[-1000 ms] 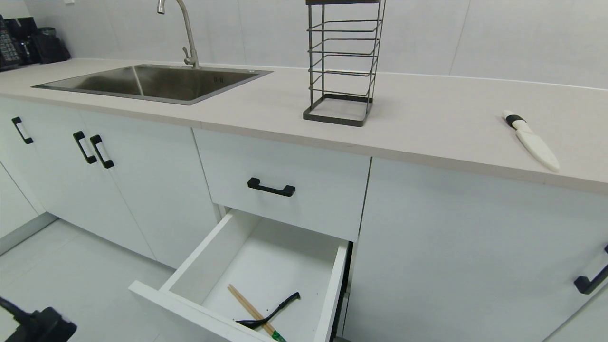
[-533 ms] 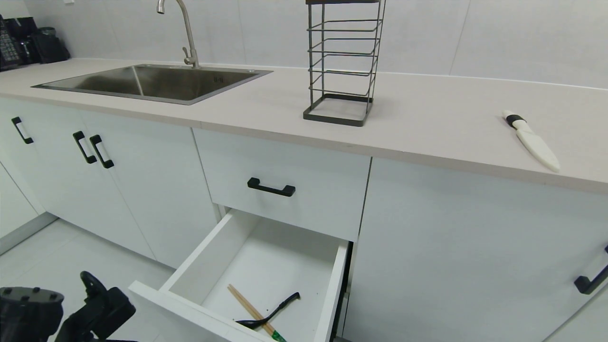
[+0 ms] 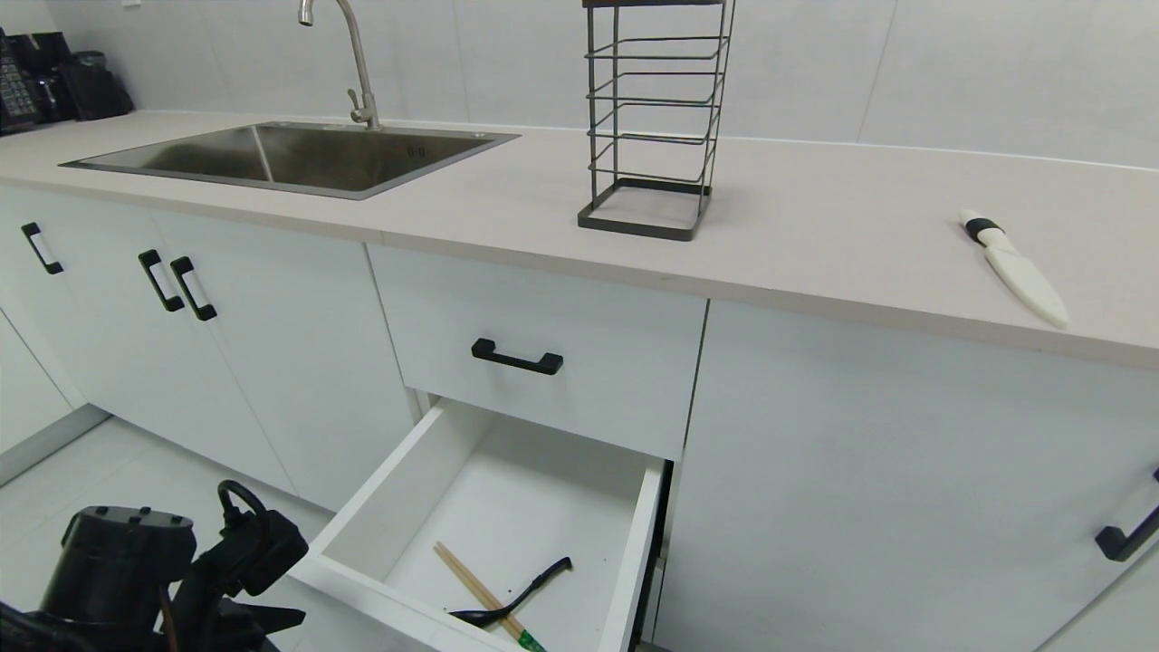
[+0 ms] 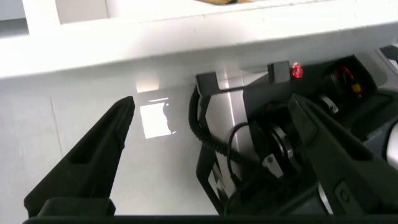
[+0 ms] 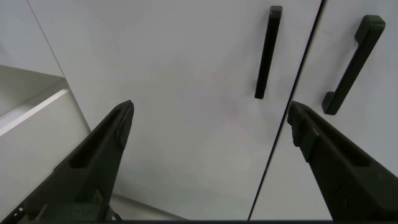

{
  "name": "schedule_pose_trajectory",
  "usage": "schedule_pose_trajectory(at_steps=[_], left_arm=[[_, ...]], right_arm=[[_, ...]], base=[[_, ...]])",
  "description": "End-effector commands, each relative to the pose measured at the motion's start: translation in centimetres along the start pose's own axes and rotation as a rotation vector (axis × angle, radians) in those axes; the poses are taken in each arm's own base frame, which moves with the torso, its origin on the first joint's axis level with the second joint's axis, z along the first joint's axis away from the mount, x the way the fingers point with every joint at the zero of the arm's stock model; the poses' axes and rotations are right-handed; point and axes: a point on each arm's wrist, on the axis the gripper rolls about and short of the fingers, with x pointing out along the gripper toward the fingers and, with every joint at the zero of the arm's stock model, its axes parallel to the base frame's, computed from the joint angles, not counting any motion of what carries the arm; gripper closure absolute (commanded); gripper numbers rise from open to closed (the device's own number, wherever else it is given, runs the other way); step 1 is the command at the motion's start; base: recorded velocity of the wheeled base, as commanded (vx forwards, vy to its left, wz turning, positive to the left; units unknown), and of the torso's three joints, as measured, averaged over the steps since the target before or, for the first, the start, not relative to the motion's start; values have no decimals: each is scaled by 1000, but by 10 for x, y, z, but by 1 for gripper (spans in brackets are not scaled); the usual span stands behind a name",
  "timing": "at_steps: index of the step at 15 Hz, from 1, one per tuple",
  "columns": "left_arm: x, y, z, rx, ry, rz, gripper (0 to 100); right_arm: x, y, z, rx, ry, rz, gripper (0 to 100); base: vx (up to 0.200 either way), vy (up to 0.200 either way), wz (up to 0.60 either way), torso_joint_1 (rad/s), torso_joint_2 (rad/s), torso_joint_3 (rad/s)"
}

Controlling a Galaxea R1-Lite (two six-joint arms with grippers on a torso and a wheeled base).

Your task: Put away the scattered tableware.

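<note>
Well, left hand point(image 4: 211, 104) & right hand point(image 5: 211, 111) both spread, empty. Knife point(image 3: 1012, 269) well above them, prob. light, stiff, slick; grip handle end.

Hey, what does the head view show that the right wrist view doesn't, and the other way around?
Head view: the knife on the counter, plus chopsticks and a black spoon in the open drawer. Right wrist view: the right gripper, fingers open, facing two door handles up close. Both: white cabinet fronts with black handles.
</note>
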Motion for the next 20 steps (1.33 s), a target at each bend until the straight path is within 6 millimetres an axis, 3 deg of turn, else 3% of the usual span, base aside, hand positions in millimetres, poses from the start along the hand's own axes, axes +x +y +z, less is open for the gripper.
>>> schedule_pose_trajectory(at_steps=[1, 11, 20], left_arm=[[8, 2, 1, -4, 25, -8, 0], [29, 11, 22, 15, -23, -6, 0], [65, 27, 48, 37, -122, 9, 0]], right_arm=[[0, 0, 0, 0, 1, 0, 0], [0, 0, 0, 0, 1, 0, 0], [0, 0, 0, 2, 1, 0, 0]], base=[[0, 0, 0, 0, 0, 0], [0, 0, 0, 0, 0, 0], [0, 0, 0, 0, 0, 0]])
